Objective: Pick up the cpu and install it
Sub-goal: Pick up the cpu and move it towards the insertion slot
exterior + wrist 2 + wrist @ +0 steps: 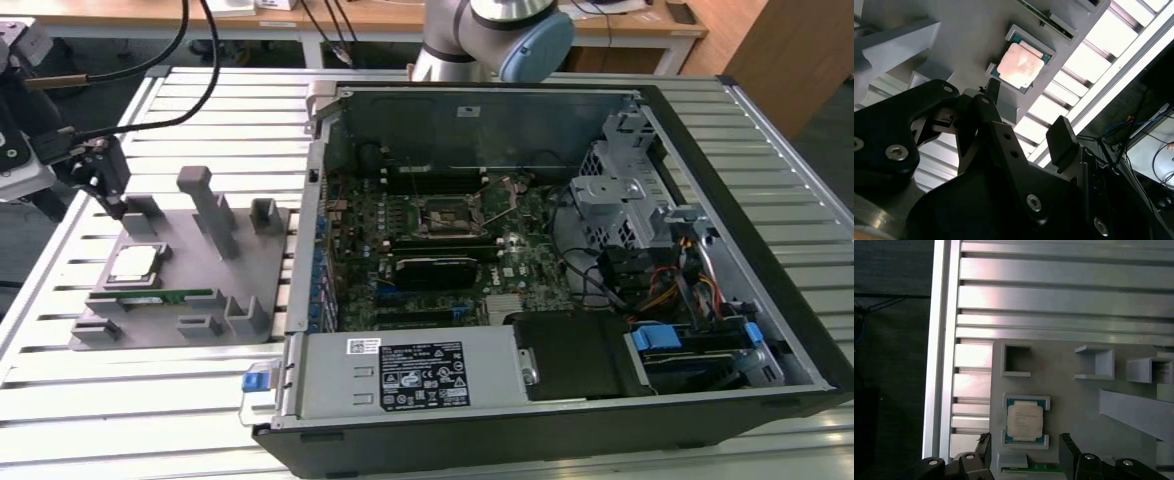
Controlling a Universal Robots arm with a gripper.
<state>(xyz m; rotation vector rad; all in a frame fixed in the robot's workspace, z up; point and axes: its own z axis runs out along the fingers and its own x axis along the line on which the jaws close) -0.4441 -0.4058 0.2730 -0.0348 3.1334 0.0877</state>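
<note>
The cpu (1024, 421) lies flat in its grey tray (1079, 405), centred just beyond the spread fingers (985, 449) (nothing pinched yet).

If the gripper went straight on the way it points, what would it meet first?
Probably the grey fixture tray just beside the cpu, rather than the cpu itself; depth is unclear.

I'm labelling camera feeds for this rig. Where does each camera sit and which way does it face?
Exterior view: off-arm, above, looking down on open computer case, arm and gripper.
First wrist view: at the wrist, facing straight down onto the cpu; open gripper shows.
Second wrist view: at the wrist, slanted past the gripper toward the cpu.
Shared: the cpu in its gray tray.
</note>
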